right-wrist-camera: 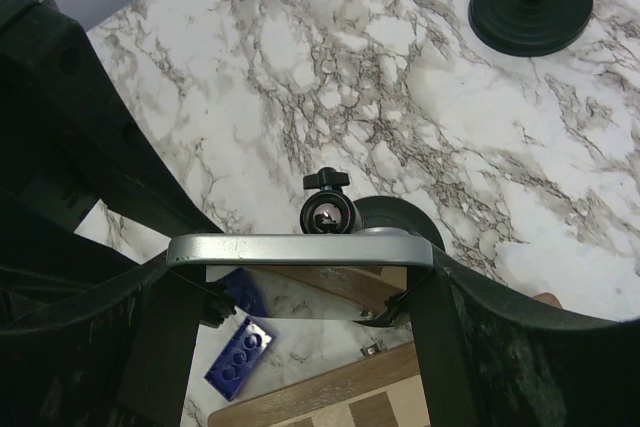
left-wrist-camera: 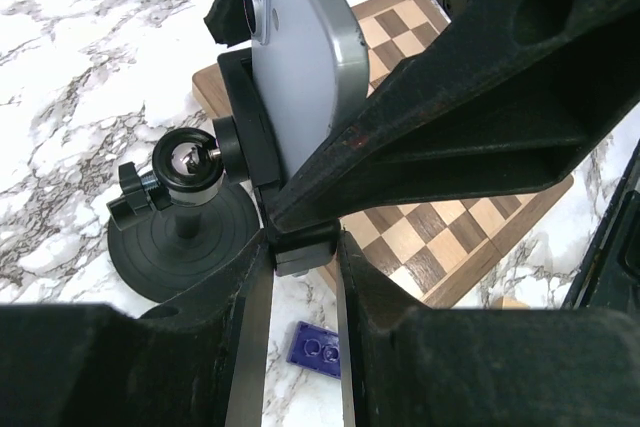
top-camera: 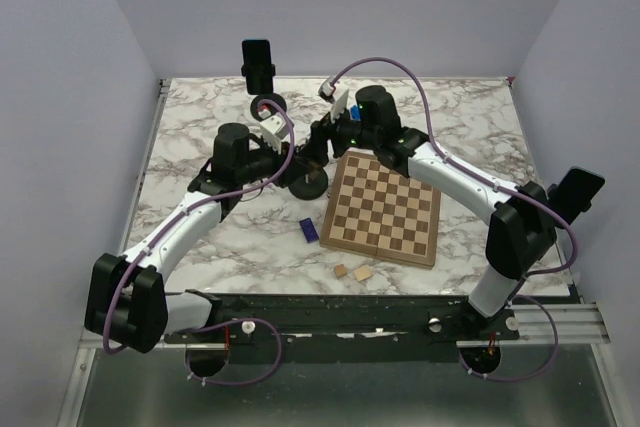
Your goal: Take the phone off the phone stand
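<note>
The phone [left-wrist-camera: 305, 57], silver-edged with a pale back, sits upright in the black clamp of the phone stand [left-wrist-camera: 243, 117]. Below the clamp are the stand's ball joint [left-wrist-camera: 186, 161] and round base [top-camera: 308, 185]. In the right wrist view the phone's top edge [right-wrist-camera: 300, 247] spans the gap between my right gripper's fingers [right-wrist-camera: 170, 347]. My right gripper [right-wrist-camera: 300, 272] is shut on the phone's two sides. My left gripper [left-wrist-camera: 303, 252] is shut on the lower block of the stand's clamp, from the near left.
A chessboard [top-camera: 382, 209] lies just right of the stand. A blue brick [top-camera: 309, 230] and two small wooden cubes [top-camera: 352, 272] lie in front. A second black stand [top-camera: 258, 67] rises at the back edge, its base [right-wrist-camera: 530, 7] showing in the right wrist view.
</note>
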Available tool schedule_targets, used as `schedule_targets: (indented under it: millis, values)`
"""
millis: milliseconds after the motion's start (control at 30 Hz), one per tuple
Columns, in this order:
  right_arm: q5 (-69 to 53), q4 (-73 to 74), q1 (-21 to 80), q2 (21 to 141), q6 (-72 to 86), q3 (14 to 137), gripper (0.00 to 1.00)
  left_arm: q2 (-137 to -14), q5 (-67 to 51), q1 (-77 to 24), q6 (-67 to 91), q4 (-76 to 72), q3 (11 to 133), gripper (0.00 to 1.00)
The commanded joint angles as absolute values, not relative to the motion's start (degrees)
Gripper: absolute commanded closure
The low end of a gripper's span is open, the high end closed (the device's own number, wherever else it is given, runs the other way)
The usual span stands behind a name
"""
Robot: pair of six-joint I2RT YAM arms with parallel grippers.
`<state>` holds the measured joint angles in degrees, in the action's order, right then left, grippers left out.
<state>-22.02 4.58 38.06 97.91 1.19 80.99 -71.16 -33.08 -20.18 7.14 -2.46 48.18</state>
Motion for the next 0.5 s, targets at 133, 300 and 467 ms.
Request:
schedule_targets:
  millis: [133,300,467]
  values:
    - [-33.72,4.88,31.74,96.3,-2.41,82.56,0.99,-71.35,-30.85,-15.65,6.26,-3.74,48.73,1.0]
    - [-36.08,9.18,30.31,98.2,-3.65,86.29,0.99,-71.58,-32.09,-15.12,6.12,-4.29,48.53,1.0]
    - [-33.31,7.13,30.34,98.18,-0.53,85.62,0.99,-71.3,-33.24,-15.18,5.79,-3.72,48.94,1.0]
